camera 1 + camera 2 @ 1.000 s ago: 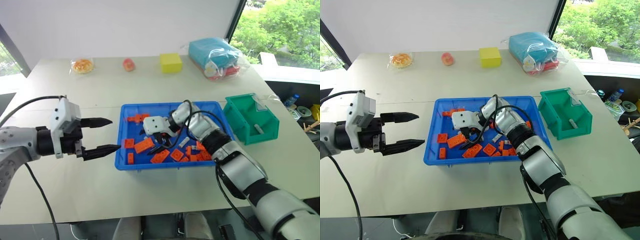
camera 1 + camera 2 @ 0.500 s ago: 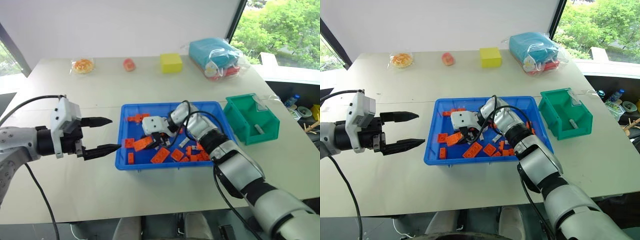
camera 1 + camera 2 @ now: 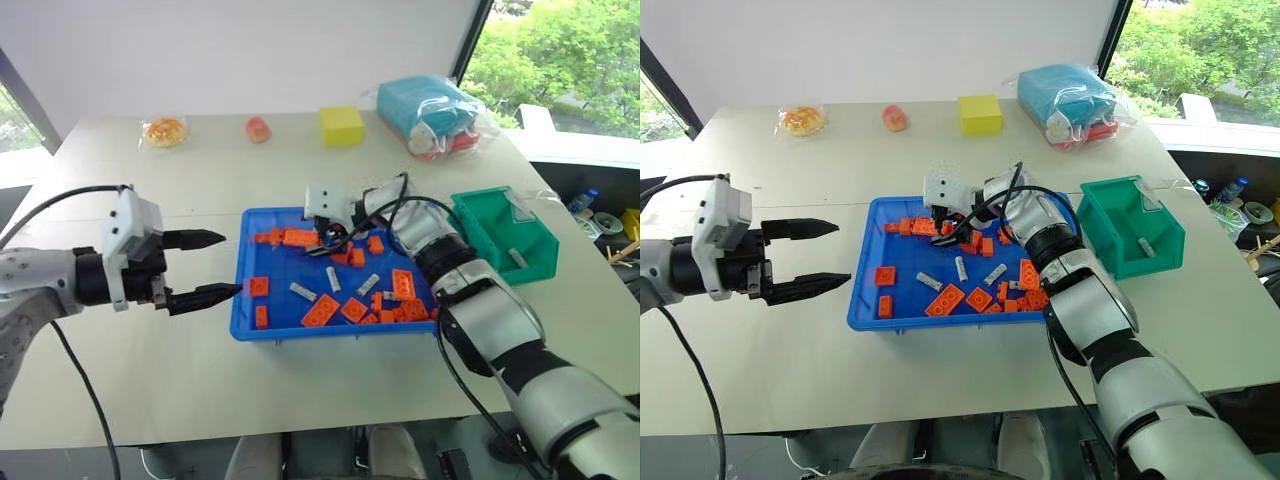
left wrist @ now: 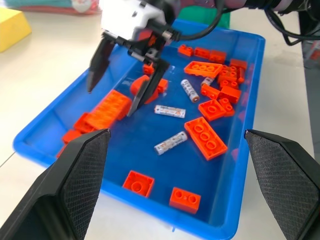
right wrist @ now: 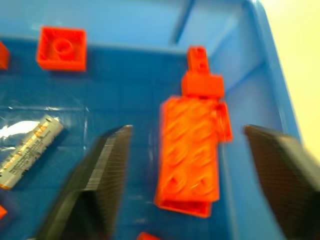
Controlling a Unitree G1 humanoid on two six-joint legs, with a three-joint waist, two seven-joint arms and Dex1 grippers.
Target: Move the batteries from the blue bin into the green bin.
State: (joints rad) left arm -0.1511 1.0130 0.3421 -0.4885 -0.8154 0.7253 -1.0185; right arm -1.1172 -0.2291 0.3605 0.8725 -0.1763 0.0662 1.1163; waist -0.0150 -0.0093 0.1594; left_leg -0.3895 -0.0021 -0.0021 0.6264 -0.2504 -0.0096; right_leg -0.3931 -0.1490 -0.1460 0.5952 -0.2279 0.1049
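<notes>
1. Both my jaws stand apart and hold nothing. Head views: my right gripper [image 3: 322,240] hangs over the far end of the blue bin [image 3: 262,325], fingers spread above a long orange brick [image 3: 298,238]. Four batteries [image 3: 303,292] lie loose on the bin floor just nearer to me than those fingers, among scattered orange bricks [image 3: 321,311]. The green bin [image 3: 505,240] sits on the table [image 3: 200,380] well off to the wrist side of that arm, apart from the blue bin; one small grey cylinder [image 3: 517,258] lies inside it.

2. Head views, left: my left gripper [image 3: 210,267] is held beside the blue bin's outer wall, tips pointing toward it, fingers wide, clear of the rim.

3. Left wrist view: between my own two fingers [image 4: 80,175] I look into the blue bin. My right gripper is there with its fingers parted over the bricks. Four batteries [image 4: 170,111] lie just past its tips.

4. Right wrist view: the long orange brick [image 5: 189,155] lies between my right fingers [image 5: 102,180], against the bin wall. One battery [image 5: 27,149] lies outside the gap, beside one finger.
</notes>
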